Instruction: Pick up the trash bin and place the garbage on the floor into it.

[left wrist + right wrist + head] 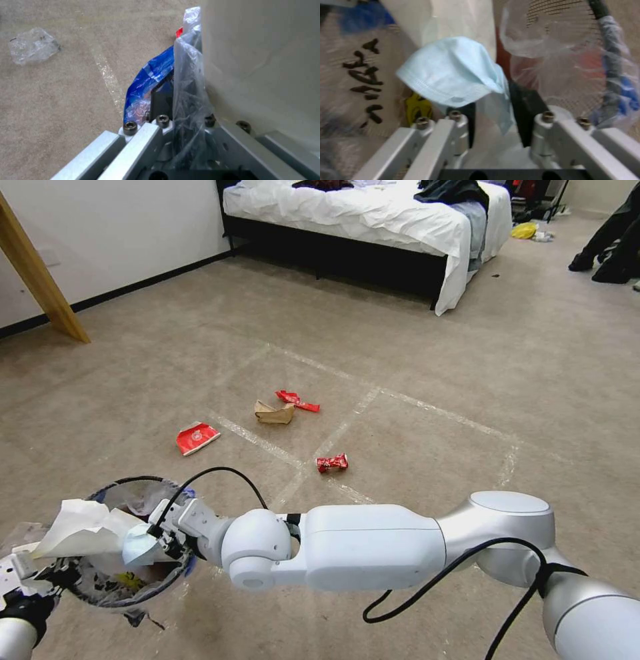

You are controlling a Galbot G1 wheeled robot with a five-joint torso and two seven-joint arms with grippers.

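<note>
Beige carpet with tape grid, white bed beyond red wrappers, right gripper releasing blue mask over trash bin, left gripper clamping the bin's rim

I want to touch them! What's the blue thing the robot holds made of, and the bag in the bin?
The mask in the right pincer looks like soft, matte non-woven fabric: stitched hem, limp folds. The liner of the trash bin looks like thin clear plastic: shiny, crinkled, see-through.

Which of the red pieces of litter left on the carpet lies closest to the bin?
The flat red-and-white packet, left of the tape line; the crushed red can and the red wrapper beside the brown paper lie farther from the trash bin.
</note>
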